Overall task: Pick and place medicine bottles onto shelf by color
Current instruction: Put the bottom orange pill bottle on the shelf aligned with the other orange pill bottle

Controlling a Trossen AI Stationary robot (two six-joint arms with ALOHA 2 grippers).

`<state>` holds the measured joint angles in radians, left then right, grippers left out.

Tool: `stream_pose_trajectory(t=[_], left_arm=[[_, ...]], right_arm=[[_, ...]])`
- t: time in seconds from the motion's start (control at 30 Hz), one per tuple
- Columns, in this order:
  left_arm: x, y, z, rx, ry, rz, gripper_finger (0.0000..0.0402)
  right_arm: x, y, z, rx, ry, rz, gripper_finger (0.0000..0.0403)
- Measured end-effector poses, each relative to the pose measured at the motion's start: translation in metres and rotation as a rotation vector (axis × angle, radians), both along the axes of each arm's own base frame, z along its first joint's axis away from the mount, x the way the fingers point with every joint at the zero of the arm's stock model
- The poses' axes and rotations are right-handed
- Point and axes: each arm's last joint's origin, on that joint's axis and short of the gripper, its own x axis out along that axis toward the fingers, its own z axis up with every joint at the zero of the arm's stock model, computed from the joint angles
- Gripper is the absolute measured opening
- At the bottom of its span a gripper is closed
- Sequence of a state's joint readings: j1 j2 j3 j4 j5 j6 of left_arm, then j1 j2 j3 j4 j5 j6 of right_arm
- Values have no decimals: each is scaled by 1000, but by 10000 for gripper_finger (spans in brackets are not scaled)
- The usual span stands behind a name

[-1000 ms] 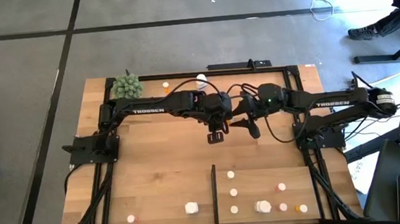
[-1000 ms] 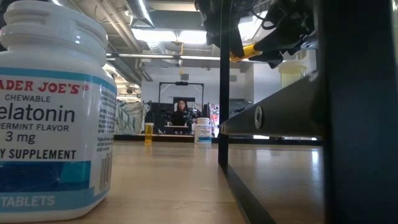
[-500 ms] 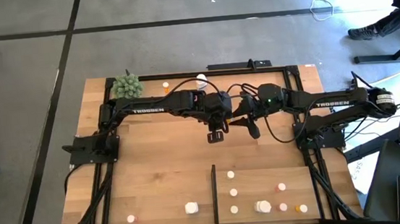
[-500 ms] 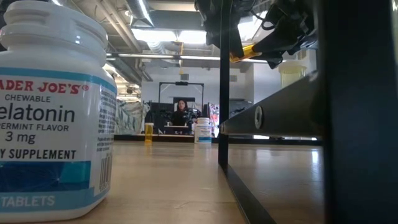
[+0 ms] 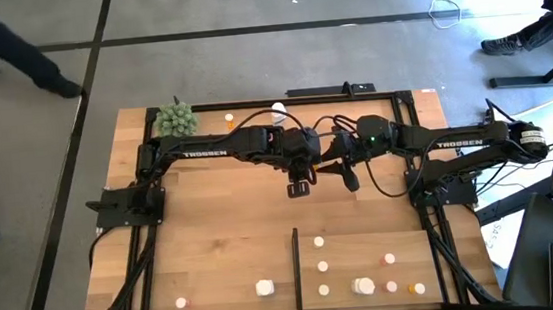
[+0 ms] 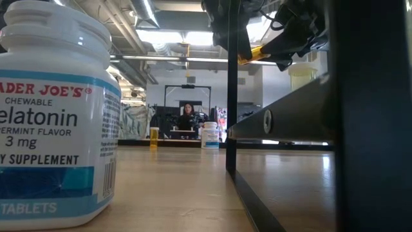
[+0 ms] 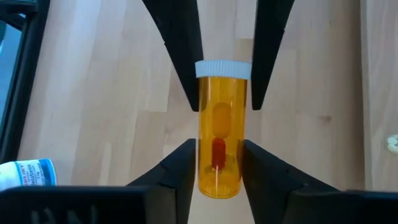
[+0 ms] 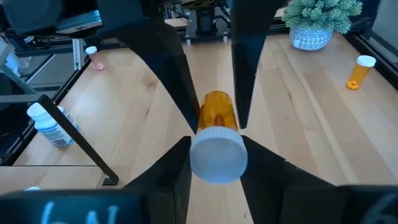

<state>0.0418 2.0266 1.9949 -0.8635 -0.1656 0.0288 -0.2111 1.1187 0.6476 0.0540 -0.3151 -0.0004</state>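
Both arms meet above the middle of the table, apparently passing one orange bottle (image 7: 219,140) between them, so it hangs in the air well apart from the shelf (image 5: 384,241) at the near right; the left gripper (image 7: 219,163) has its jaws closed partway against the bottle's body; the right gripper (image 8: 214,152) is closed on the white cap (image 8: 217,157) end; which one bears the weight I cannot tell.

Grey floor (image 5: 248,62), ceiling strip lights (image 6: 161,37)
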Motion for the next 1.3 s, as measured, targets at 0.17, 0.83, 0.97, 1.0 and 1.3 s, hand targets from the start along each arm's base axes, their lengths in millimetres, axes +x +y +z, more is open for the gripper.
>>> stream_pose_trajectory(t=[0.17,0.83,0.97,1.0,1.3], left_arm=[[0,-2,0,44,-4,54,139],[-15,-8,21,-23,-28,23,141],[-20,-9,29,-30,-44,34,139],[-25,-9,32,-35,-37,40,139],[-43,-7,53,-19,-60,109,140]], right_arm=[[0,0,0,11,2,-13,114],[-1,0,6,40,84,-9,115],[-3,1,16,46,147,-8,115],[-4,1,19,46,170,-15,115],[-19,1,42,42,356,-99,119]])
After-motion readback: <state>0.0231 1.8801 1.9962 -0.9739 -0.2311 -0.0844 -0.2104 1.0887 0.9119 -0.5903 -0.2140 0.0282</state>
